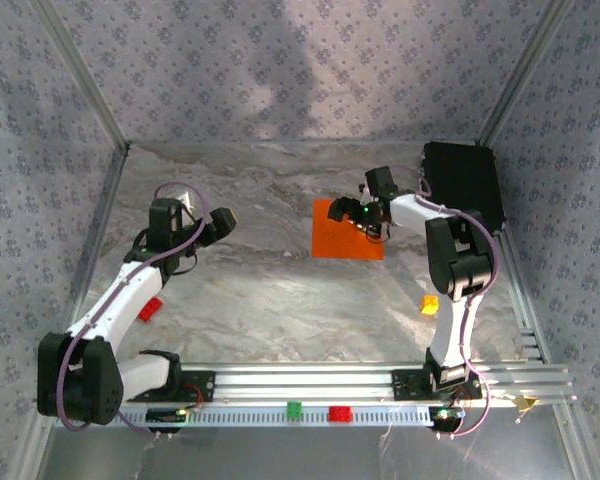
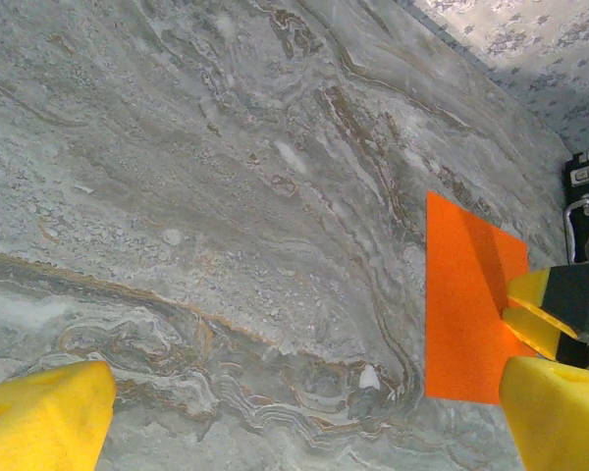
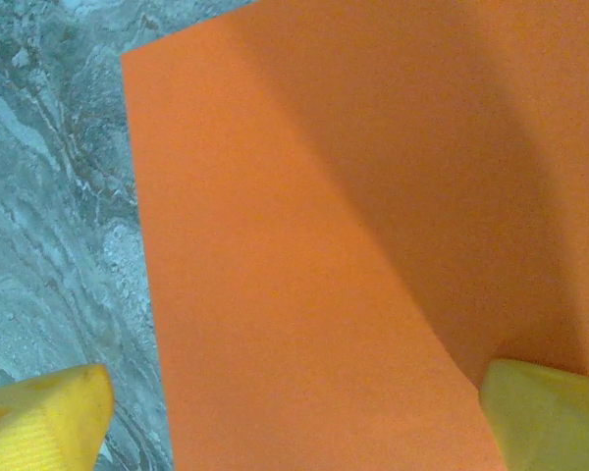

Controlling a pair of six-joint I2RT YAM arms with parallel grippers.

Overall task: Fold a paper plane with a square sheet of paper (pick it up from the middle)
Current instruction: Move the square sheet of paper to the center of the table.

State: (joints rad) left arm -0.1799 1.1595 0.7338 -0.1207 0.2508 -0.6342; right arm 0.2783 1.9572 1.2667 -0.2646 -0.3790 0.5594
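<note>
The square sheet of paper [image 1: 342, 232] is bright orange and lies flat and uncreased on the marbled table, right of centre. The paper plane is out of view. My right gripper [image 1: 372, 224] hangs low over the sheet's right part, jaws open; in the right wrist view the sheet [image 3: 304, 255] spans the gap between the yellow fingertips [image 3: 41, 420], and I cannot tell if they touch it. My left gripper [image 1: 221, 221] stands open over bare table to the left of the sheet [image 2: 466, 304], nothing between its fingertips [image 2: 41, 420].
A black box [image 1: 463, 180] stands at the back right beside the sheet. A small yellow-orange block [image 1: 431, 304] lies near the right arm, and a small red block [image 1: 150, 309] by the left arm. Green [image 1: 294, 408] and red [image 1: 339, 413] blocks sit on the front rail.
</note>
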